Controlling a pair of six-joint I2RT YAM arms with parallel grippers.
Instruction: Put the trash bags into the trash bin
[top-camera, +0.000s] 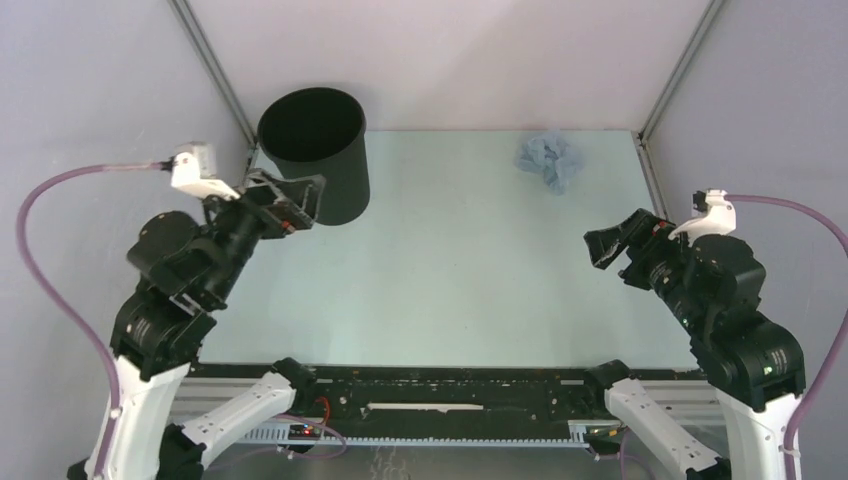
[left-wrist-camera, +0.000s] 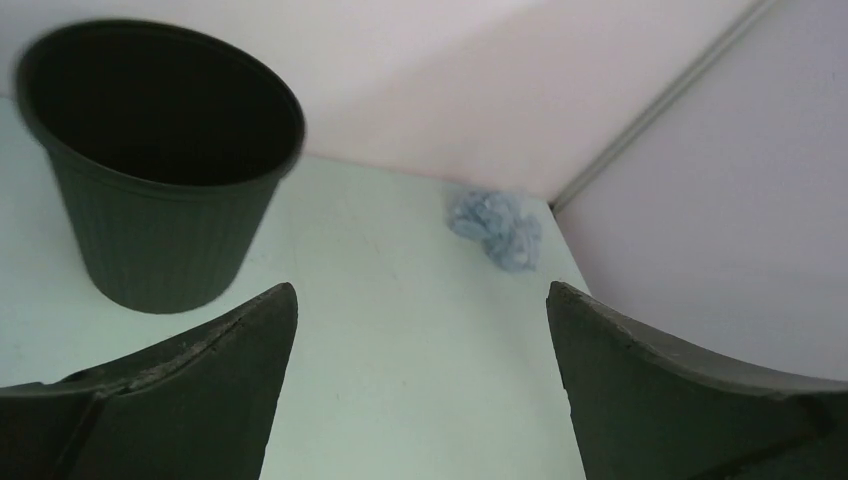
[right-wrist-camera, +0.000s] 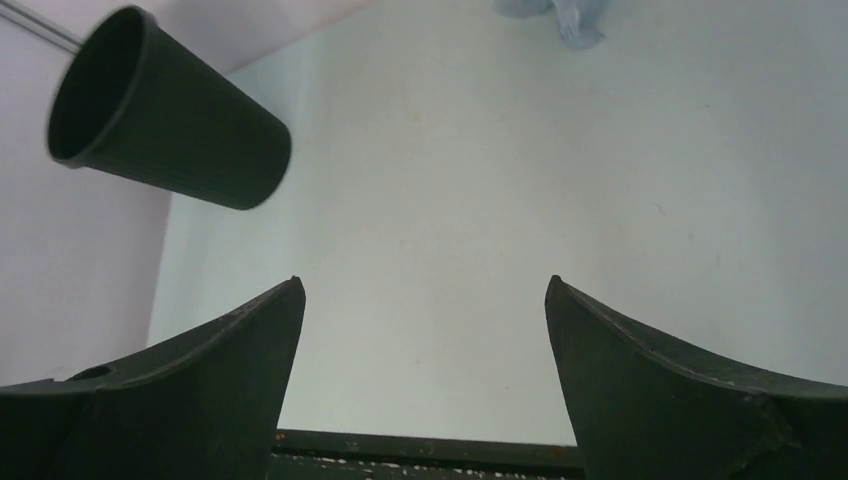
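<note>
Top view: the bag (top-camera: 548, 160) is a crumpled pale blue wad on the table (top-camera: 450, 290), far right, near the back corner. The bin (top-camera: 340, 190) stands upright at far left, well apart from it. Thin wrinkly film, so I'd expect it to be near weightless, soft, slippery and prone to springing open. Best to pinch deep into the bulk of the wad, not a loose edge; handle loops can't be made out. Left gripper (top-camera: 295, 200) hangs just beside the bin, jaws spread wide, nothing in them. Right gripper (top-camera: 605, 250) is likewise wide and empty, on the bag's side of the table but clearly short of it. Left wrist view: the bin (left-wrist-camera: 160, 240) is close at upper left, the bag (left-wrist-camera: 497, 228) far ahead and slightly right of centre between the fingers (left-wrist-camera: 230, 380). Right wrist view: the bag (right-wrist-camera: 570, 15) only clips the top edge, ahead and a bit right of the gap; both fingers (right-wrist-camera: 660, 390) are apart from it. The right arm looks like the natural pick.
</note>
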